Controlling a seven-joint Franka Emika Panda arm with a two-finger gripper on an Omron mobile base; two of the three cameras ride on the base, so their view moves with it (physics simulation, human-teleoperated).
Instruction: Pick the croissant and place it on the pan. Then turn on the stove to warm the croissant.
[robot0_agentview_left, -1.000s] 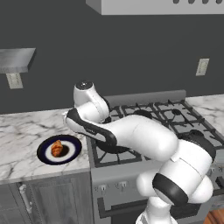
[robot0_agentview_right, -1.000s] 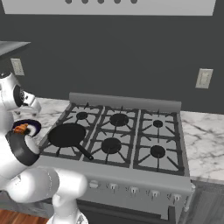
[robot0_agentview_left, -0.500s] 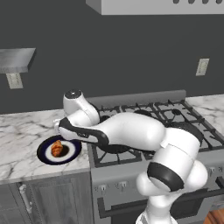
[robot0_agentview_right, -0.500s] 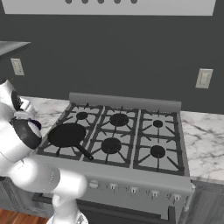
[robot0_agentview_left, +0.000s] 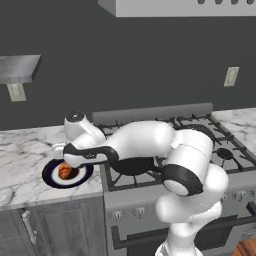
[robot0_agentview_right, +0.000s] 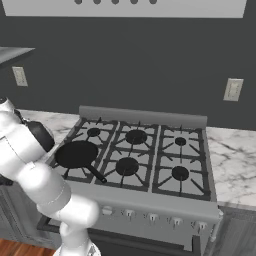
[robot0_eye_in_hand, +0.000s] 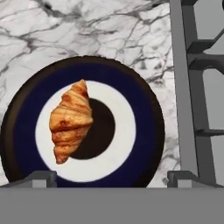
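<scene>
Poised above the plate (robot0_eye_in_hand: 26, 118), the gripper (robot0_eye_in_hand: 111, 177) has its two fingertips (robot0_eye_in_hand: 37, 178) spread wide apart, with nothing between them. In the hand view the tips stand at the lower edge of the plate, one at each side, and the croissant (robot0_eye_in_hand: 71, 120) lies in the gap ahead of them, untouched.

That croissant is a small golden-brown crescent resting on the plate's white ring, partly over the dark centre spot. The plate is round, dark blue at the rim, and sits on the marble counter (robot0_agentview_left: 25, 160) just left of the stove (robot0_agentview_left: 220, 145). From the left base view the arm reaches leftward across the stove's near left corner, its hand hanging over the plate, so that part of the croissant (robot0_agentview_left: 65, 171) shows under the wrist.

Seen from the right base view, the pan (robot0_agentview_right: 76, 154) sits on the stove's (robot0_agentview_right: 165, 150) near left burner, round and black, its thin handle pointing toward the near right. It holds nothing. Five further burners lie to its right and behind it under black grates, and a row of small knobs (robot0_agentview_right: 130, 214) runs along the front panel. Whether any knob is turned cannot be told. Marble counter continues on the right side of the stove.
</scene>
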